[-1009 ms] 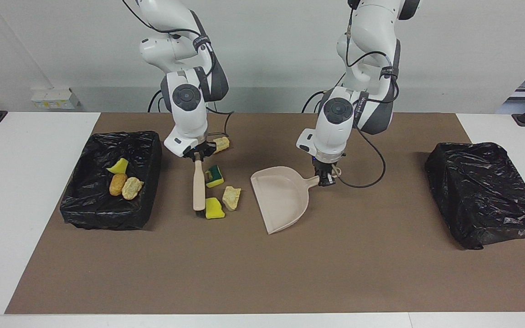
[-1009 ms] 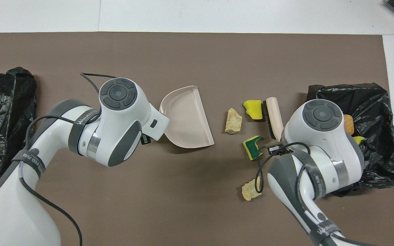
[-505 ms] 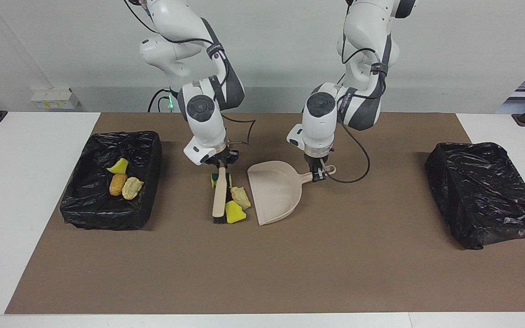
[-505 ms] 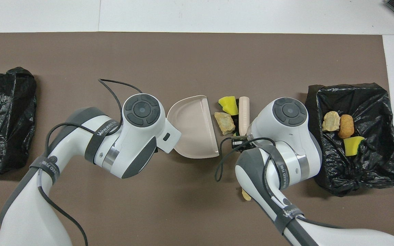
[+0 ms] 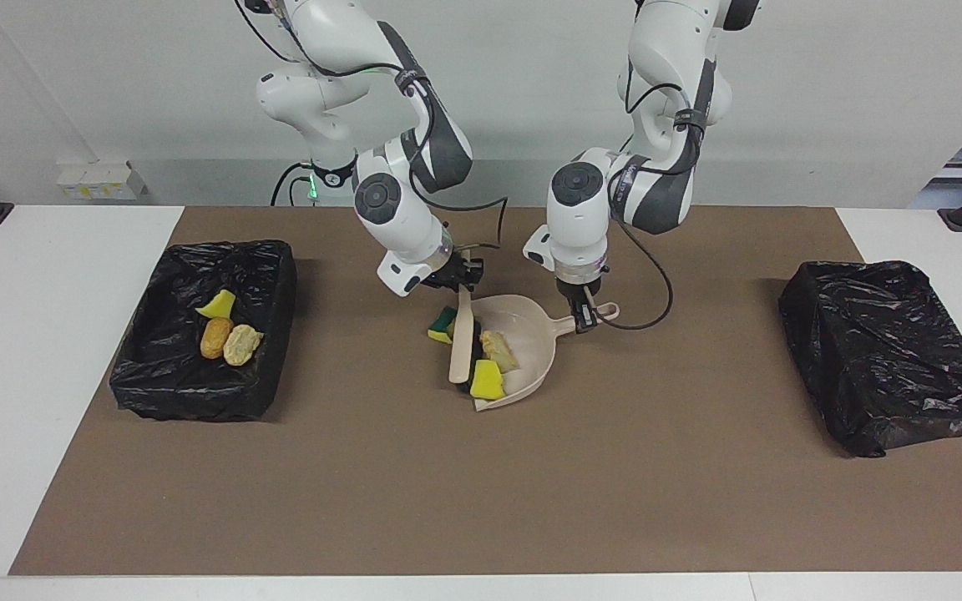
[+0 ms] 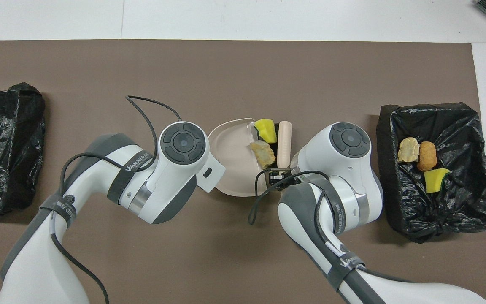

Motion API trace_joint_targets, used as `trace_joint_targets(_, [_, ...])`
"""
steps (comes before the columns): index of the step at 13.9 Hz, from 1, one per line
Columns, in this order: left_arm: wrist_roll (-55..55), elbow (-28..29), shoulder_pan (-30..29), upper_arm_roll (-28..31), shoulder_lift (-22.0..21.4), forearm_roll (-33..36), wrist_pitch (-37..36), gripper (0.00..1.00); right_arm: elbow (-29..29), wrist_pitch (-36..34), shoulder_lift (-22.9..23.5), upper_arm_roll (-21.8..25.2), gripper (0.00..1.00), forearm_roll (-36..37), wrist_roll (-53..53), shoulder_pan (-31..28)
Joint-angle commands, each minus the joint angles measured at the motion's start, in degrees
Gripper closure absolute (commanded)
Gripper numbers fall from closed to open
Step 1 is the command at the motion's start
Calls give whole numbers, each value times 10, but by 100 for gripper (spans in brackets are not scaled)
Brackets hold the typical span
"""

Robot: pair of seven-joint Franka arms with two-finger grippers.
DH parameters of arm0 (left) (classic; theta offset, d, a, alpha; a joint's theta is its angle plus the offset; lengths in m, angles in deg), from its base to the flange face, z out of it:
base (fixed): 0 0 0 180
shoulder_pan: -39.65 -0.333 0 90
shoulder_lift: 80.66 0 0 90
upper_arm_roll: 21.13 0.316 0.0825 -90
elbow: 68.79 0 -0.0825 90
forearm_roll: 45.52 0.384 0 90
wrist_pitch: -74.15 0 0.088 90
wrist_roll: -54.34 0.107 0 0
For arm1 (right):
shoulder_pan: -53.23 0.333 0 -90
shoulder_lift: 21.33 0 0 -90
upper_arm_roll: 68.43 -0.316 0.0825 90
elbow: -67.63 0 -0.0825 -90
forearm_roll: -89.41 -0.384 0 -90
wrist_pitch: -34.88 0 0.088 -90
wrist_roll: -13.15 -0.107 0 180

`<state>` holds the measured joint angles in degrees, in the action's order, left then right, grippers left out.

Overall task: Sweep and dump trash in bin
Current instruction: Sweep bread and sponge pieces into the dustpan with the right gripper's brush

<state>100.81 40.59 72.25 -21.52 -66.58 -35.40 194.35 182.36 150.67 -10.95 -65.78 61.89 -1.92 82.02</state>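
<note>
At the mouth of the beige plastic dustpan (image 5: 531, 334) you see a yellow sponge bit (image 5: 487, 381) and a beige crumbly foam lump (image 5: 498, 348); a green-backed sponge piece (image 5: 443, 324) lies on the mat just beside its rim. The open black-lined bin (image 5: 268, 284) toward the right arm's end holds a yellow wedge (image 5: 216, 305), an orange-brown lump (image 5: 215, 337) and a beige lump (image 5: 242, 344). The right gripper (image 5: 458, 275) is clamped on the beige-handled brush (image 5: 461, 344). The left gripper (image 5: 584, 317) pinches the dustpan handle. A covered black bag (image 5: 890, 351) sits toward the left arm's end.

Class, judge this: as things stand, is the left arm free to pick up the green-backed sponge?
Probably not: the left gripper is shut on the dustpan handle, and the brush lies between it and the green-backed sponge.
</note>
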Motion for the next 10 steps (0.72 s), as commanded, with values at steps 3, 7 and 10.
trace_joint_targets(3, [-9,23,0,6,-16,16,33,100,2,-148,-82,4,100,1,0,-25])
trace_joint_targets(7, [29,22,-1,7,-15,17,44,100,24,-180,-114,-2,100,75,-124,-18])
trace_joint_targets(10, [101,22,-1,10,-17,17,50,100,57,-216,-140,-2,100,114,-174,-15])
